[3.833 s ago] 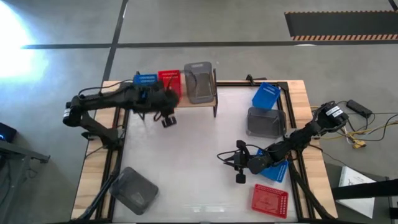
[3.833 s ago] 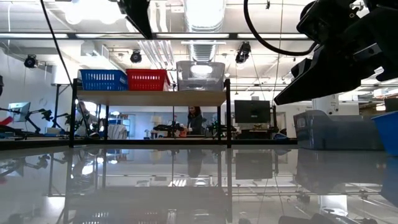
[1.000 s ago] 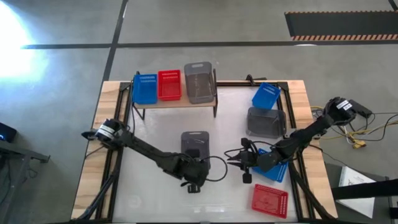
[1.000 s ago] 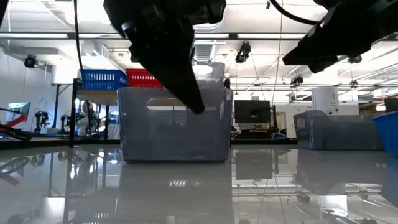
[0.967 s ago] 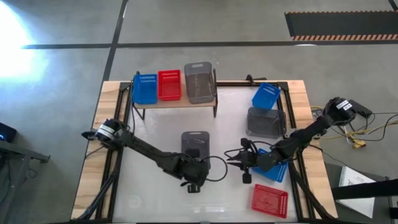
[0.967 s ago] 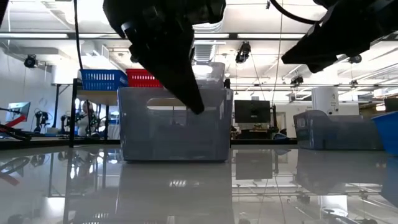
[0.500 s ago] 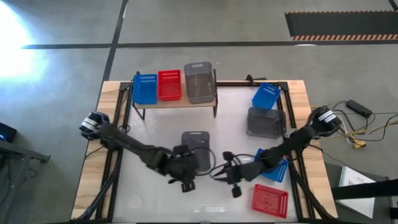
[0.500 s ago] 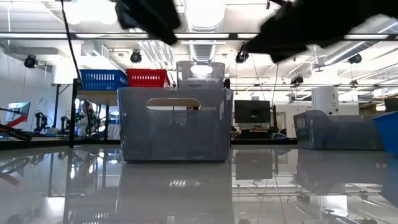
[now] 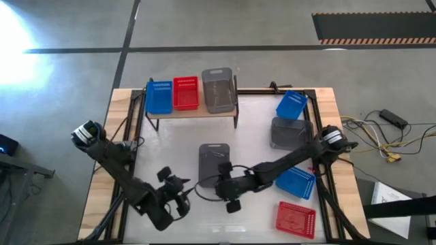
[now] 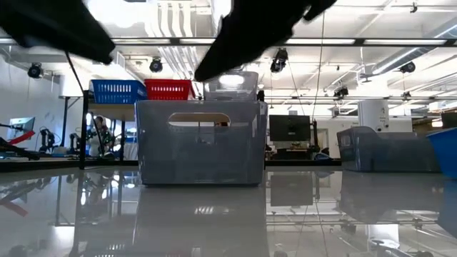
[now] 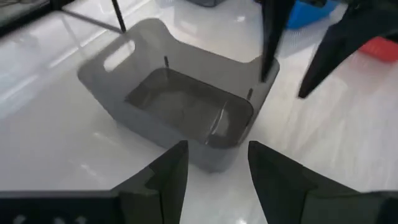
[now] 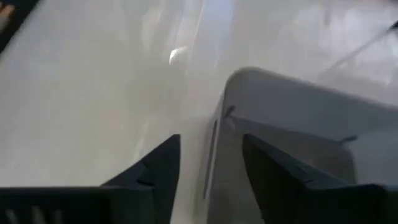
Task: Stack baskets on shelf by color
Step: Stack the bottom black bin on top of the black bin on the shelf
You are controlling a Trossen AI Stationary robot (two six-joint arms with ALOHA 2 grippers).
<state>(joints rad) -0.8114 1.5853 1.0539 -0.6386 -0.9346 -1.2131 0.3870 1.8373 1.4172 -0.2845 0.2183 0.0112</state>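
Reaching in from the right edge of the table [image 9: 177,133], the right arm stretches low and long across the white top toward the middle, its wrist ending at the near end of a grey basket [image 9: 212,163] that stands alone at mid-table. The right gripper [image 9: 230,199] sits at that basket's near rim; in the right wrist view its two dark fingers [image 12: 155,168] are spread apart with the basket's wall edge between them, so the jaws are released and straddle the rim without pinching it. The left arm runs from the left edge down toward the near side of the table, elbow bent, and the left gripper [image 9: 178,197] hangs just beside the basket's near left corner, clear of it. Its fingers [image 11: 165,177] stand parted with nothing between them, pointed at the upright, empty basket. On the shelf [image 9: 194,112] at the far side stand a blue basket [image 9: 159,97], a red basket [image 9: 185,92] and another grey basket [image 9: 219,89], side by side. Toward the right edge lie two more blue baskets [image 9: 291,103] [image 9: 295,182], a grey one [image 9: 290,133] between them, and a red one [image 9: 296,219] nearest the front.
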